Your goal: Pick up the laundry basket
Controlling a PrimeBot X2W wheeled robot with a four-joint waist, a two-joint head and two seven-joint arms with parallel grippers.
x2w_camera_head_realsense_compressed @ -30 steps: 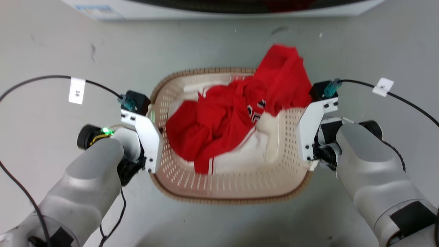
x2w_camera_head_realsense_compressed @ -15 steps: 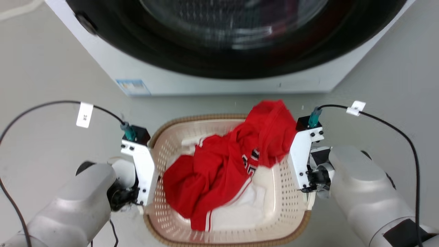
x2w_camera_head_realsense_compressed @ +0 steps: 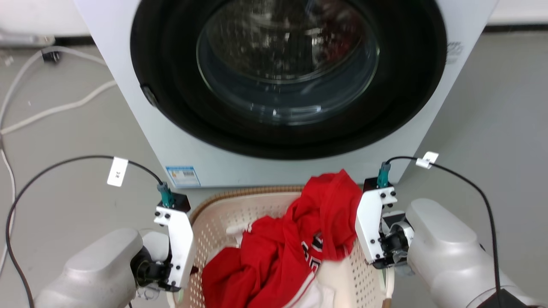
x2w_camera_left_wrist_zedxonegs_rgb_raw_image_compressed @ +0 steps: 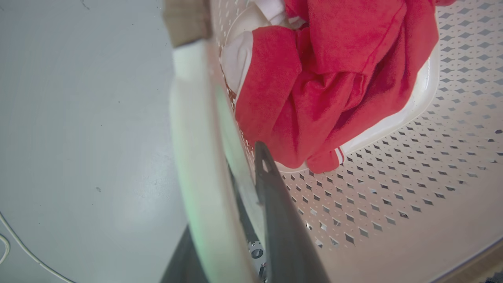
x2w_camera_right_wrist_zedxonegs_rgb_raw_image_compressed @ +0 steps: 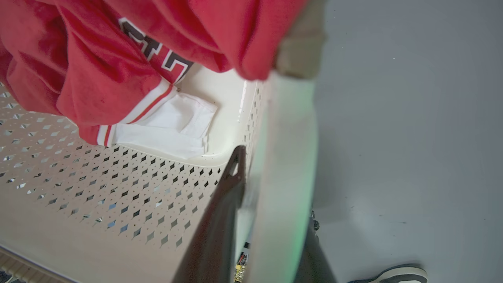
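The laundry basket point(x2w_camera_head_realsense_compressed: 238, 194), cream with a perforated wall and a brown rim, sits low in the head view between my two arms, and its near part is cut off by the bottom edge. A red garment point(x2w_camera_head_realsense_compressed: 295, 239) with white trim is heaped inside and drapes over the far right rim. My left gripper point(x2w_camera_left_wrist_zedxonegs_rgb_raw_image_compressed: 232, 169) is shut on the white left handle point(x2w_camera_left_wrist_zedxonegs_rgb_raw_image_compressed: 192, 129), with one dark finger inside the wall and the other under the handle. My right gripper point(x2w_camera_right_wrist_zedxonegs_rgb_raw_image_compressed: 271, 161) is shut the same way on the right handle point(x2w_camera_right_wrist_zedxonegs_rgb_raw_image_compressed: 290, 149). White cloth point(x2w_camera_right_wrist_zedxonegs_rgb_raw_image_compressed: 165, 129) lies under the red garment point(x2w_camera_right_wrist_zedxonegs_rgb_raw_image_compressed: 98, 59).
A white front-loading washer point(x2w_camera_head_realsense_compressed: 141, 128) with a closed dark round door stands right behind the basket. Pale hoses and cables point(x2w_camera_head_realsense_compressed: 55, 107) lie on the grey floor at the far left. A shoe point(x2w_camera_right_wrist_zedxonegs_rgb_raw_image_compressed: 397, 273) shows on the floor beside the right handle.
The head camera has swung upward, so the washer door has come into the picture and the basket has slid toward the bottom edge. Both grippers stay clamped on the handles.
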